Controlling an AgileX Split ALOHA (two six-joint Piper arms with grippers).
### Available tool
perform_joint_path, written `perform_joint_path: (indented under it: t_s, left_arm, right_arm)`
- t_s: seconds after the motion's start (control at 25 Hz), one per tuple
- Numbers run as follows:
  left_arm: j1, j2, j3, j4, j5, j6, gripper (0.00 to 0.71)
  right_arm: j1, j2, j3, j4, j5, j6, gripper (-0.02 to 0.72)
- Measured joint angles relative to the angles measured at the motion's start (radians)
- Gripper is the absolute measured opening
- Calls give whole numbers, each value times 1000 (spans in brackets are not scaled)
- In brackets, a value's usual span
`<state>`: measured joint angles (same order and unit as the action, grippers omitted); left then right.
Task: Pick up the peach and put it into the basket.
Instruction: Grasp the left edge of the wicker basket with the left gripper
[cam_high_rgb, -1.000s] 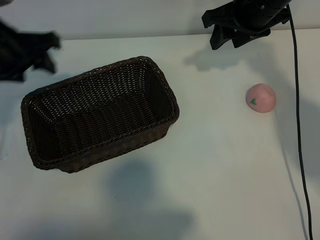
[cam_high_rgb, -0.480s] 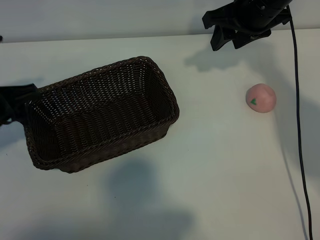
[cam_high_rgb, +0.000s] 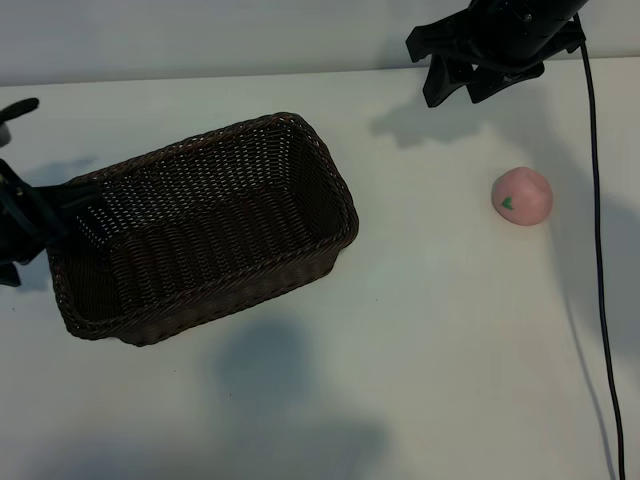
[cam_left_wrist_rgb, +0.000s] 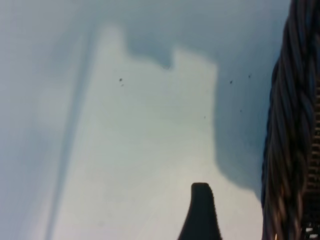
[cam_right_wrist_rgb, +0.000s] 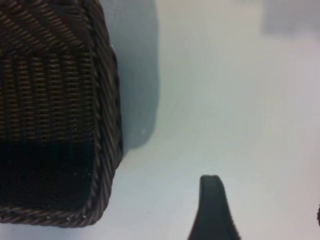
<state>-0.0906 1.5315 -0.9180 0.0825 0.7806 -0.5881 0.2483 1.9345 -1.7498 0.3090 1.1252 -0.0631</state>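
Exterior view: left gripper (cam_high_rgb: 25, 215) open, empty, touching basket (cam_high_rgb: 200, 225) rim, could shove it; right gripper (cam_high_rgb: 468, 70) open, empty, far from peach (cam_high_rgb: 521, 195).

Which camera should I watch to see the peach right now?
The exterior view: the peach sits whole on the table, apart from the basket, toward the right arm's side. Neither wrist view shows it; both show only basket wicker and table.
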Motion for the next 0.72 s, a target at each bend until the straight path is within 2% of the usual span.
perform_joint_path:
  t_s: [0.28,0.72]
  left_arm:
    - [27,96,0,-92,-88,103,576]
    - [28,227,0,-144,-142,143,574]
  right_arm:
    - [0,0,0,0,10,0,493]
    - [0,0,0,0,15,0,493]
